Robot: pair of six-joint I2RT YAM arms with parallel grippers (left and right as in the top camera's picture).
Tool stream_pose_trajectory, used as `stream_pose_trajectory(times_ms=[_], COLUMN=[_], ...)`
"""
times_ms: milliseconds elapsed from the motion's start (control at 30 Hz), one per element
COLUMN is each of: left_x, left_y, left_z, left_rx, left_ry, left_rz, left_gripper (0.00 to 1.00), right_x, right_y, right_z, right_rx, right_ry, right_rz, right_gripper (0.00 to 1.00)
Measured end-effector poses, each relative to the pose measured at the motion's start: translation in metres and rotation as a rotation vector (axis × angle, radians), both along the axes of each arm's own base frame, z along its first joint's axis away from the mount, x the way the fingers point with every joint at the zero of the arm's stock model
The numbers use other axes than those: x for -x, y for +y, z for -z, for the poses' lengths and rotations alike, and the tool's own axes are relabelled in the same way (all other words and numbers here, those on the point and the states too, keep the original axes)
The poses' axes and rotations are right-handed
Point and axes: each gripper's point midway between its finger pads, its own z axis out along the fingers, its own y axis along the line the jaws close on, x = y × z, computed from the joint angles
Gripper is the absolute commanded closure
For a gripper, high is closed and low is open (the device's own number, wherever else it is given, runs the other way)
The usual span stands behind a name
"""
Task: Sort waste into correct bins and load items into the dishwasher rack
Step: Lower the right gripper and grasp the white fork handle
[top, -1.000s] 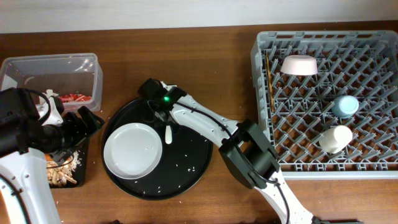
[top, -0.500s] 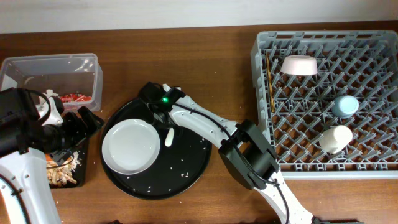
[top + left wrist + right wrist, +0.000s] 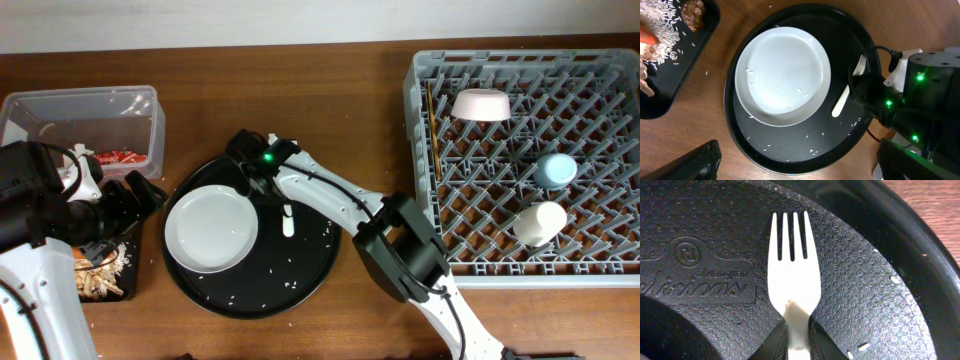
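My right gripper (image 3: 268, 186) is shut on the neck of the white plastic fork (image 3: 288, 222), which lies on the round black tray (image 3: 300, 285). In the right wrist view the fingers (image 3: 799, 341) pinch the fork (image 3: 794, 277) just below its tines. The white plate (image 3: 210, 228) sits on the same tray, left of the fork. My left gripper (image 3: 135, 195) is open and empty, left of the tray; its wrist view shows the plate (image 3: 782, 75) and fork (image 3: 846, 92). The dishwasher rack (image 3: 600, 262) holds the bowl (image 3: 480, 103), blue cup (image 3: 555, 170), white cup (image 3: 538, 222) and chopsticks (image 3: 432, 120).
The clear tub (image 3: 85, 110) at the far left holds the red wrapper (image 3: 120, 157). The shallow black tray (image 3: 128, 288) below it holds rice and brown scraps (image 3: 667, 27) and the carrot (image 3: 646, 34). Loose rice grains lie on the round tray.
The fork's handle has swung to the right on the round tray. The plate has slid slightly toward the far side. The left arm has not moved.
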Motion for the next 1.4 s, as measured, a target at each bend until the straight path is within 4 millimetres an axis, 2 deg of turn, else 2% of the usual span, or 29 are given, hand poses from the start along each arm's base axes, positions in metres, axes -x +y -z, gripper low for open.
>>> stream_pose_trajectory(times_ms=[133,200,333,400,433,467,533,600,700,767,967,1100,1200,1233,1267,1300,1400], left_x=[0.000,0.000,0.000,0.000,0.000,0.000,0.000,0.000,0.000,0.000,0.000,0.000,0.000,0.000,0.000,0.000,0.000], left_y=[0.000,0.000,0.000,0.000,0.000,0.000,0.000,0.000,0.000,0.000,0.000,0.000,0.000,0.000,0.000,0.000,0.000], left_z=[0.000,0.000,0.000,0.000,0.000,0.000,0.000,0.000,0.000,0.000,0.000,0.000,0.000,0.000,0.000,0.000,0.000], left_rx=[0.000,0.000,0.000,0.001,0.000,0.000,0.000,0.000,0.000,0.000,0.000,0.000,0.000,0.000,0.000,0.000,0.000], left_ry=[0.000,0.000,0.000,0.000,0.000,0.000,0.000,-0.001,0.000,0.000,0.000,0.000,0.000,0.000,0.000,0.000,0.000], left_rz=[0.000,0.000,0.000,0.000,0.000,0.000,0.000,0.000,0.000,0.000,0.000,0.000,0.000,0.000,0.000,0.000,0.000], left_gripper=[0.01,0.01,0.01,0.01,0.01,0.01,0.01,0.01,0.01,0.01,0.01,0.01,0.01,0.01,0.01,0.01,0.01], right_x=[-0.006,-0.010,-0.023,-0.025,-0.036,-0.040,-0.045,-0.049,-0.035,-0.024,-0.019,-0.021,-0.021,-0.022,-0.022,-0.023,-0.028], right_y=[-0.020,-0.023,-0.020,-0.027,-0.029,-0.032,-0.043,-0.040,-0.028,-0.020,-0.004,-0.004,-0.004,-0.003,-0.001,-0.001,-0.002], right_z=[-0.003,-0.013,-0.054,-0.074,-0.087,-0.090,-0.088,-0.074,-0.031,-0.012,-0.008,0.000,0.000,0.000,0.000,0.000,-0.001], right_rx=[0.051,0.063,0.043,0.042,0.004,-0.013,-0.023,-0.034,-0.036,-0.037,-0.057,-0.053,-0.042,-0.045,-0.048,-0.048,-0.045], right_ry=[0.036,0.040,0.013,0.024,0.011,0.015,0.040,0.039,0.080,0.103,0.087,0.068,0.053,0.050,0.044,0.039,0.021], right_rz=[-0.008,-0.019,-0.051,-0.063,-0.078,-0.090,-0.097,-0.113,-0.167,-0.191,-0.228,-0.229,-0.234,-0.236,-0.239,-0.240,-0.240], right_gripper=[0.83,0.83,0.85,0.83,0.82,0.82,0.80,0.75,0.74,0.70,0.65,0.64,0.58,0.60,0.76,0.84,0.87])
